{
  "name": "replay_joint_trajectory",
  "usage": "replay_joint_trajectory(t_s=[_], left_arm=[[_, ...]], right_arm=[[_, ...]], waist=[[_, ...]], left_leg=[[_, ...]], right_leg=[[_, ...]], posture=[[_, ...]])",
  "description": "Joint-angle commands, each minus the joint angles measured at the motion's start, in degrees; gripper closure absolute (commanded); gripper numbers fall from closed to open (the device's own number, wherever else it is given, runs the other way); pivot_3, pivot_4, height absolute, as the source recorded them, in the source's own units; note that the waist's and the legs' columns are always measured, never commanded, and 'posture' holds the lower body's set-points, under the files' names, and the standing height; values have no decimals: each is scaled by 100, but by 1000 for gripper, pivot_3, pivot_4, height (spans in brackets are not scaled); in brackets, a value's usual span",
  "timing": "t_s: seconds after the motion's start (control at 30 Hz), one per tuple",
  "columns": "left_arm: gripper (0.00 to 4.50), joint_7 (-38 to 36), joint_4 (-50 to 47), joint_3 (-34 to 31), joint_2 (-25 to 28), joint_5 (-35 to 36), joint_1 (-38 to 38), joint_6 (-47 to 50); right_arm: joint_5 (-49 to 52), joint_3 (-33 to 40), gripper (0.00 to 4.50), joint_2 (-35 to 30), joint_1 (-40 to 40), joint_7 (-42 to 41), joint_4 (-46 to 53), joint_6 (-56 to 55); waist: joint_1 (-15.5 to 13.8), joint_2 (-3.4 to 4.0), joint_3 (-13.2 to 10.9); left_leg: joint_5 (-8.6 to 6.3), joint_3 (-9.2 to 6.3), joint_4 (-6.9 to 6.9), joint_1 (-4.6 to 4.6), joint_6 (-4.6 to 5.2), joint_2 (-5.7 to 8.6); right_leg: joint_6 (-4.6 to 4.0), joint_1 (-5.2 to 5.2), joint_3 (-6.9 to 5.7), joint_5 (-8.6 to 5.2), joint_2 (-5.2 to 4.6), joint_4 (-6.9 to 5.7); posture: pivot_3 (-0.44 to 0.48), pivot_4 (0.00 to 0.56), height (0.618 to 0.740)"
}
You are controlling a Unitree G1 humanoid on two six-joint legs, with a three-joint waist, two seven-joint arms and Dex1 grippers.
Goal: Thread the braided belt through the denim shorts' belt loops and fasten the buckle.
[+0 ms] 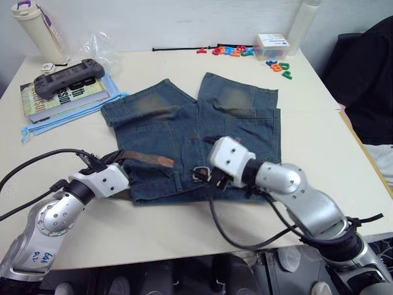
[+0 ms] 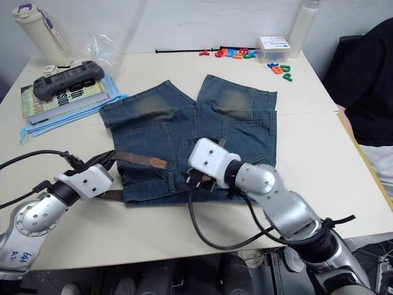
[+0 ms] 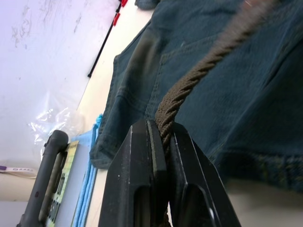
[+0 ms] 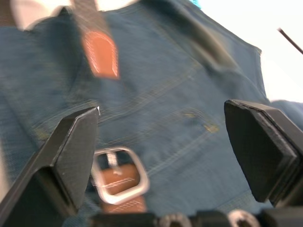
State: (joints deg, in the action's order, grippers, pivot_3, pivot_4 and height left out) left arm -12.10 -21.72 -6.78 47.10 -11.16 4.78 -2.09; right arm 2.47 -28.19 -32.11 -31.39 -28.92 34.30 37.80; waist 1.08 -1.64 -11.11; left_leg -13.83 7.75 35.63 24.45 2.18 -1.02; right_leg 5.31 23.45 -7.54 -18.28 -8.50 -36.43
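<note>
- On the cream table [image 1: 319, 153], the denim shorts [image 1: 245, 129] lie flat, waistband toward the robot and legs pointing away; each leg carries a faded yellowish patch.
- Across the waist area lies the braided belt [image 1: 144, 158], a narrow dark-brown strap whose tan leather tip hangs above the denim near the middle of the shorts.
- At the belt's other end, the buckle [image 4: 118, 177], a silver rectangular frame with a prong, lies on the denim, fixed to a tan leather tab.
- Over the shorts' left edge, the left gripper [image 3: 161, 142] has its two black fingers pressed together on the braided strap, which rises from between them and arcs over the denim.
- Above the middle of the waistband, the right gripper [image 4: 161, 142] hangs with its fingers spread wide; the buckle shows between them, just below, and neither pad touches it.
- Whether the strap passes through any of the belt loops cannot be told.
- Near the table's far left corner, a grey game controller [image 1: 69, 76] sits on a book [image 1: 52, 97] atop blue cloth.
- Along the far edge lie coloured letters [image 1: 230, 51].
</note>
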Motion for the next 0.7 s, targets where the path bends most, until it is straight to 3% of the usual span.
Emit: replay_joint_trajectory(t_s=[0.03,0.23,0.6,0.7], left_arm=[[4434,-92,-206,-148,-126,-104,-56,-134],[4434,-233,-217,-232,-304,-161,-105,-152],[4434,-451,-256,-283,-542,-269,-211,-222],[4500,-494,-276,-317,-610,-270,-215,-232]], right_arm=[[-911,-540,0,104,-180,196,-149,-533],[-1833,-997,0,618,-316,397,-791,-1018],[-2613,-954,0,1382,-240,480,-1522,-1534],[-2692,-893,674,1451,-189,440,-1561,-1600]], waist=[[16,0,0],[44,0,0],[55,-1,1],[52,-2,1]], left_leg=[[1,-1,4,0,-1,0],[1,0,36,1,1,-2],[1,0,45,0,2,-2],[1,0,45,1,2,-3]], right_leg=[[0,0,0,0,0,-6],[-2,0,-1,0,-1,-34],[-2,-1,-4,0,1,-46],[-2,-1,-4,0,1,-51]], posture=[[0,150,716],[0,150,716],[0,150,716],[0,150,716]])
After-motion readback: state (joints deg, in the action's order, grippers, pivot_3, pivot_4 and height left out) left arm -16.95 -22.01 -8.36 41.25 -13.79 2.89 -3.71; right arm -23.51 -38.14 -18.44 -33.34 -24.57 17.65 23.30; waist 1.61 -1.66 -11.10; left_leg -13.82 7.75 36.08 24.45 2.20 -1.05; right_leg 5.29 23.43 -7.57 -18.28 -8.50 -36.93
